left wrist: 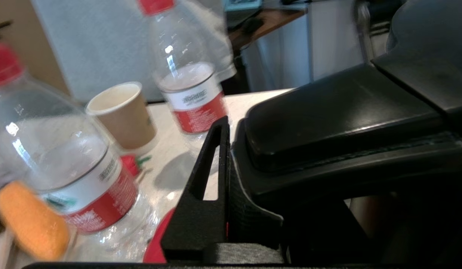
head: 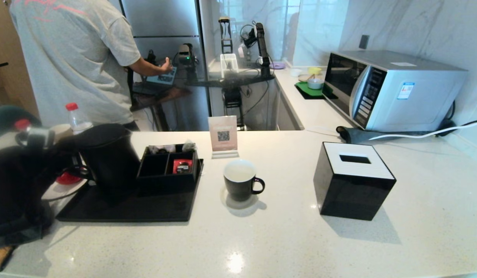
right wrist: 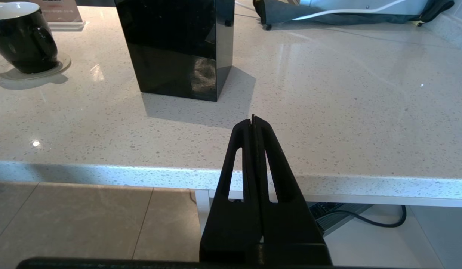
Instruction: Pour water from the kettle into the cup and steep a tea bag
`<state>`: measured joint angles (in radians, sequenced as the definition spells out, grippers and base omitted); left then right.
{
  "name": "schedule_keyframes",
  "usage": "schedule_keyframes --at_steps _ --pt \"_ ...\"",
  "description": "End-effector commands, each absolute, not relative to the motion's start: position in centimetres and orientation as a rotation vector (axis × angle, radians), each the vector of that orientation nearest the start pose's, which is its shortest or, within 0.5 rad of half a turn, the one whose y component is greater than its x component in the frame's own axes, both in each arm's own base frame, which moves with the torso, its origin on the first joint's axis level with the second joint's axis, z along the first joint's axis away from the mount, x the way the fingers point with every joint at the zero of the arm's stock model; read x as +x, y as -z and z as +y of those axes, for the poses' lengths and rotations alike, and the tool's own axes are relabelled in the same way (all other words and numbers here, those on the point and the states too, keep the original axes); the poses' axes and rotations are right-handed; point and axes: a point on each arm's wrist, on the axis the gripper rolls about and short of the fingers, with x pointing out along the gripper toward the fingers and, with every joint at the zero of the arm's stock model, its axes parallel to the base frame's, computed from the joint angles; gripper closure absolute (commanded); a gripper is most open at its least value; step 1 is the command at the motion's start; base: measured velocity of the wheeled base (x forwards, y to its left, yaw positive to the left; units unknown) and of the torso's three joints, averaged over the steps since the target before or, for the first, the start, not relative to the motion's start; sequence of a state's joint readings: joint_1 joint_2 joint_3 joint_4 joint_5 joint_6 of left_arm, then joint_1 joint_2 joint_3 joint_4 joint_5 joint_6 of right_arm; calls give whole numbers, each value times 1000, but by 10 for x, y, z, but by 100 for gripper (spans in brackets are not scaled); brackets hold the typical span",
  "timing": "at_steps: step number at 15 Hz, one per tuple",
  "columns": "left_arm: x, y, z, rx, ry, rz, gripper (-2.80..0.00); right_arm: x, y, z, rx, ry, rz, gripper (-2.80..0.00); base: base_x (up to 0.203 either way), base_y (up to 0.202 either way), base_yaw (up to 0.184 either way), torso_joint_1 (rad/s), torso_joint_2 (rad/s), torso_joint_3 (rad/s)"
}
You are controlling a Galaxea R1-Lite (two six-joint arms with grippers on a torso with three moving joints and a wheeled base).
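Left gripper [left wrist: 231, 175] is closing on the kettle's [head: 107, 154] loop handle, one finger [left wrist: 201, 194] pressed flat against it. That kettle stands on the black tray [head: 146, 208], at about nine o'clock from the cup [head: 240, 185]. It looks rigid and, if full, heavy toward the body, so a grip high on the handle should steady the tilt. The cup sits on a coaster [head: 238, 201], glazed and likely slippery, with a white inside. Right gripper [right wrist: 253, 123] hangs off the counter's [head: 300, 239] near edge, fingers pressed together, holding nothing. No tea bag is clearly visible.
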<state>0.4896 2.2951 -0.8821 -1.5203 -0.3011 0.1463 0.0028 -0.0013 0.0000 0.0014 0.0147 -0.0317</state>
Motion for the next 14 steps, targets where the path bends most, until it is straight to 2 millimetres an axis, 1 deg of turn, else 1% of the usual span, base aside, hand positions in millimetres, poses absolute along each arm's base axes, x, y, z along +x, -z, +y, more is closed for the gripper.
schedule_keyframes --at_steps 1,8,14 --pt "357 -80 183 207 -203 -131 0 -23 -75 0 -32 -18 1 0 0 0 0 0 0 0" --pt "356 -80 183 204 -204 -128 0 -23 -75 0 -32 -18 1 0 0 0 0 0 0 0" --pt "349 -92 183 210 -215 -149 0 -23 -75 0 -32 -18 1 0 0 0 0 0 0 0"
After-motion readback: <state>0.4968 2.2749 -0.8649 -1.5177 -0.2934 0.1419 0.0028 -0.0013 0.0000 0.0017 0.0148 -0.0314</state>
